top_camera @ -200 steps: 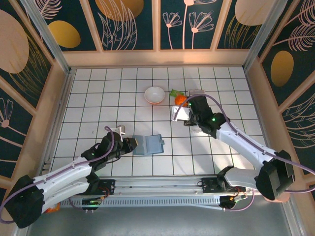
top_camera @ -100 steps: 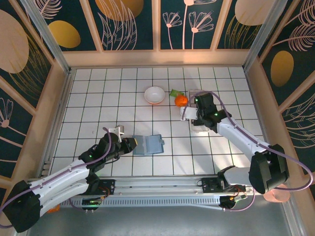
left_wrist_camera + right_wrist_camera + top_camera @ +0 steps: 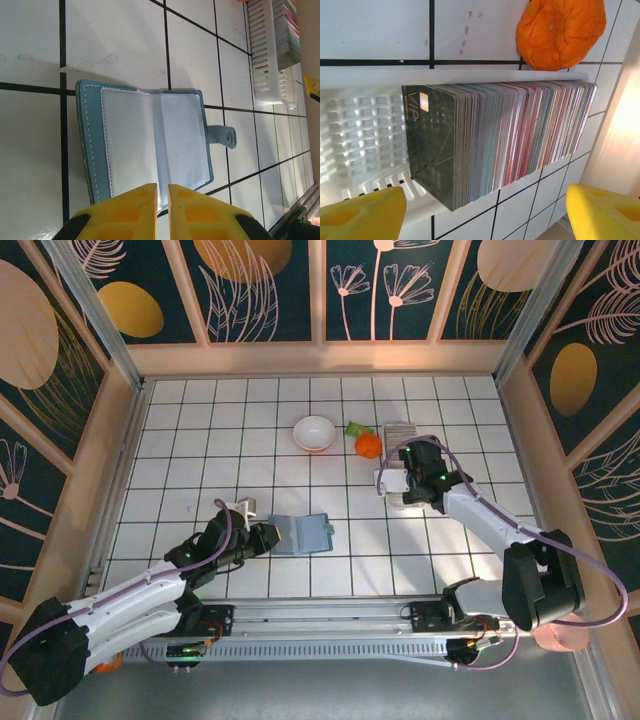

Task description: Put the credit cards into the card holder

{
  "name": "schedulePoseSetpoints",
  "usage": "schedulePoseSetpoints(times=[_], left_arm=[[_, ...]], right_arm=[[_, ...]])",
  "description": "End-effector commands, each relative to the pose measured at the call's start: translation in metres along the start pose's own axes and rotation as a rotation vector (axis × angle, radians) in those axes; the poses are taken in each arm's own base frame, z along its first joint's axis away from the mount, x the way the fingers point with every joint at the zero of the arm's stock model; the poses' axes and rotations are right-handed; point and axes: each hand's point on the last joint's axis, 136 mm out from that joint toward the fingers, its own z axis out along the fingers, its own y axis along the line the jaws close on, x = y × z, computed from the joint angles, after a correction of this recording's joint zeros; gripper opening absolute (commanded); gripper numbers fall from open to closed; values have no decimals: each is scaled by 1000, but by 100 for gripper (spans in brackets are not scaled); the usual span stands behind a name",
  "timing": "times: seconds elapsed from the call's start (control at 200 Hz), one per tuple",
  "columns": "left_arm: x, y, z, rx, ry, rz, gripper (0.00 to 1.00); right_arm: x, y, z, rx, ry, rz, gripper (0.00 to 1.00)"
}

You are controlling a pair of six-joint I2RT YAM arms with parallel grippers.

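White-tiled worktop [image 3: 200, 440], dark grid lines, teal leaf-patterned walls [image 3: 270, 300]. Card holder [image 3: 302, 534] open mid-worktop, left pincer [image 3: 162, 197] nearly closed at its edge. Right pincer [image 3: 482, 212] wide above credit cards [image 3: 510, 135] standing in white basket [image 3: 365, 140].

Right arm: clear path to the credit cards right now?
Probably yes. The right gripper hangs open over the credit cards, nothing between; the orange object sits off to one side.

Teal card holder [image 3: 150, 145] open flat; multicoloured credit cards [image 3: 510, 135] stacked upright.
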Motion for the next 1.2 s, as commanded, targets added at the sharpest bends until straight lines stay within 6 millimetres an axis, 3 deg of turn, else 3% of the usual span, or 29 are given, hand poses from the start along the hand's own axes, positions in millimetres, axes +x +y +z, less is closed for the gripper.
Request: schedulePoseSetpoints(times=[0.0, 0.43, 1.196], left_arm=[[2, 1, 0, 6, 6, 11, 13], [2, 16, 3, -73, 5, 15, 10], [3, 15, 3, -69, 9, 6, 9]], right_arm=[[-5, -6, 7, 30, -29, -23, 84], [-10, -10, 21, 29, -35, -48, 84], [-12, 3, 34, -5, -25, -97, 88]])
